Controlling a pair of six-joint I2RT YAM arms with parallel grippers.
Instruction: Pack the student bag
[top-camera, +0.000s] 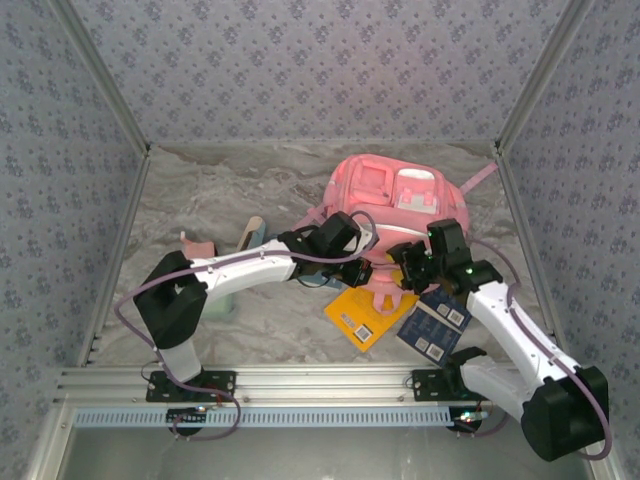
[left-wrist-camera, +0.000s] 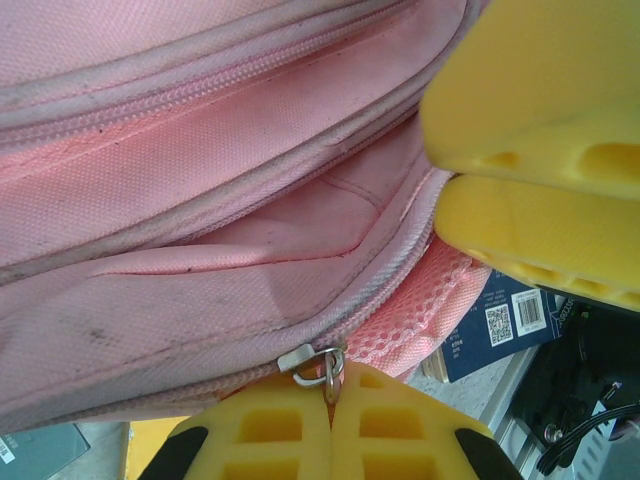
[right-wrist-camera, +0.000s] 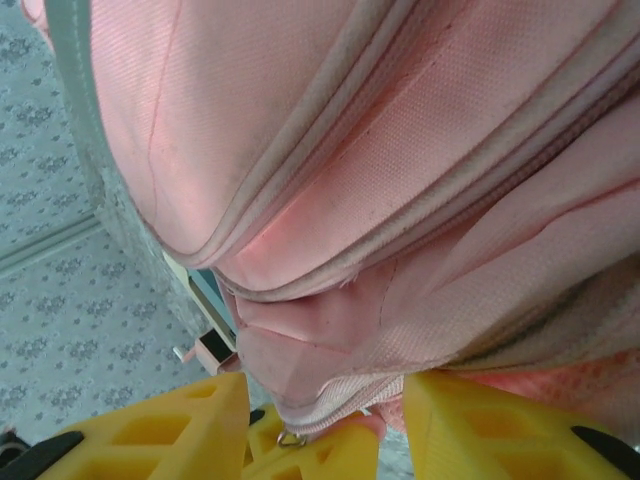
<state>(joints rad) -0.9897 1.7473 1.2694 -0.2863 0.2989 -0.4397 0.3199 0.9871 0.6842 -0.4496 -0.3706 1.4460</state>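
Note:
The student bag (top-camera: 385, 185) is a pink backpack lying at the back right of the table, its near end lifted between the two arms. My left gripper (top-camera: 365, 262) is at that near end. In the left wrist view it (left-wrist-camera: 332, 375) is shut on the metal ring of a zip pull (left-wrist-camera: 318, 360) at the bag's (left-wrist-camera: 200, 220) seam. My right gripper (top-camera: 405, 268) meets it from the right. Its yellow fingers (right-wrist-camera: 150, 430) stand apart, open, with the bag's (right-wrist-camera: 350, 150) corner fabric and the left fingertips (right-wrist-camera: 320, 455) between them.
A yellow book (top-camera: 365, 315) and dark blue booklets (top-camera: 435, 325) lie on the table under the grippers, near the front rail. A teal box (top-camera: 250, 235) and a small pink item (top-camera: 197, 245) sit to the left. Patterned walls enclose the table.

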